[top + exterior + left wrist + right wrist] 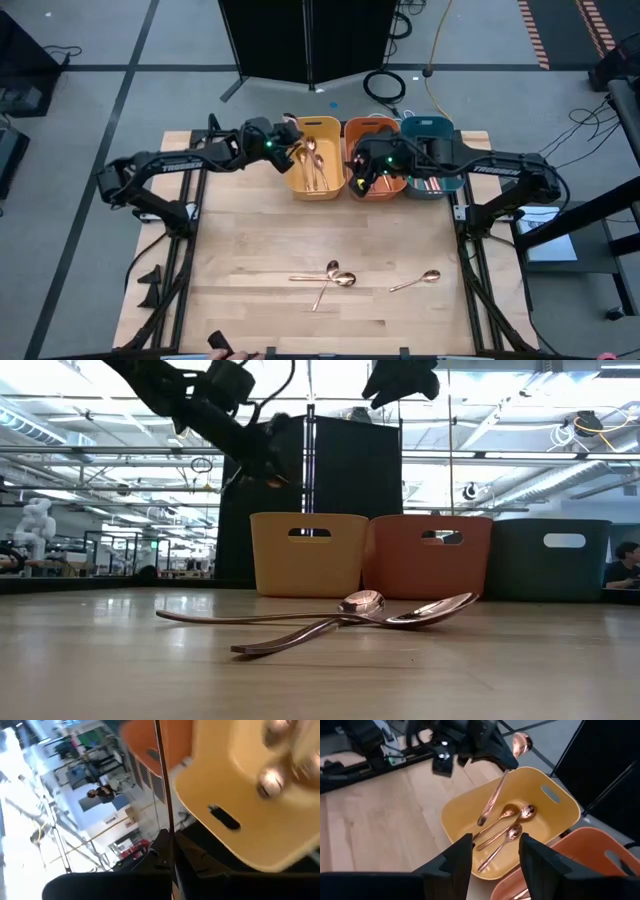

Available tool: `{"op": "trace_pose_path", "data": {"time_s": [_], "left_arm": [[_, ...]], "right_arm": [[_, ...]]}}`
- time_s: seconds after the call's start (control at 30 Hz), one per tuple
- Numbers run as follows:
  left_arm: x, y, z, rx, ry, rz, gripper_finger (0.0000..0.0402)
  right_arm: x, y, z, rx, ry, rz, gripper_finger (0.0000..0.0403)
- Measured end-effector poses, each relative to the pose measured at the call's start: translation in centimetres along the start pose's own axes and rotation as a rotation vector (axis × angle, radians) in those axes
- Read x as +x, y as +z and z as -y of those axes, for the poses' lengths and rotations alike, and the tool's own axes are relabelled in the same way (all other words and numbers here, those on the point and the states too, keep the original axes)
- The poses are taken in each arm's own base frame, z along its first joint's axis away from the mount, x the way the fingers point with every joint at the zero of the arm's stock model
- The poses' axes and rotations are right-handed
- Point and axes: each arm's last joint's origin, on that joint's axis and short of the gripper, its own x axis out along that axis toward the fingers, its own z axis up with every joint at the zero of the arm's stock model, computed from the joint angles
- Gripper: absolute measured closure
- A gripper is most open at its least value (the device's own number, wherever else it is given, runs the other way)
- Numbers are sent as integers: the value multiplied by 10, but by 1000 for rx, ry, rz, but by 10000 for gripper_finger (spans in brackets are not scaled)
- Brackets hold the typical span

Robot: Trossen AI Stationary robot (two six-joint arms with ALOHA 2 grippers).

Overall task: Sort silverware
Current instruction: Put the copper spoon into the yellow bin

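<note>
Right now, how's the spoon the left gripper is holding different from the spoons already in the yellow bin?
The held spoon hangs in the air, gripped by the left gripper, which is shut on it; the three binned spoons lie loose on the floor of the yellow bin.
The held spoon points bowl-up, steeply tilted over the bin's edge; the binned spoons lie flat, roughly parallel.
All share the same shiny copper finish.

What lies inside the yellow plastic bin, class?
Inside the yellow plastic bin lie three copper spoons. The left claw holds a fourth copper spoon above it. The right claw's dark fingers frame the bin's near corner.
</note>
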Motion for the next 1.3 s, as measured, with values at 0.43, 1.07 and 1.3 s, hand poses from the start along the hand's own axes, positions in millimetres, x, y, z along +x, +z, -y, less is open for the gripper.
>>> {"op": "trace_pose_path", "data": {"time_s": [0.43,1.07,1.3], "left_arm": [[30,-10,31,76,-73,105,401],[35,16,26,62,-35,183,363],[35,17,25,-23,-36,195,363]], "right_arm": [[4,2,10,-145,12,-12,255],[4,-9,15,-199,16,-138,255],[4,-10,15,-201,15,-143,255]]}}
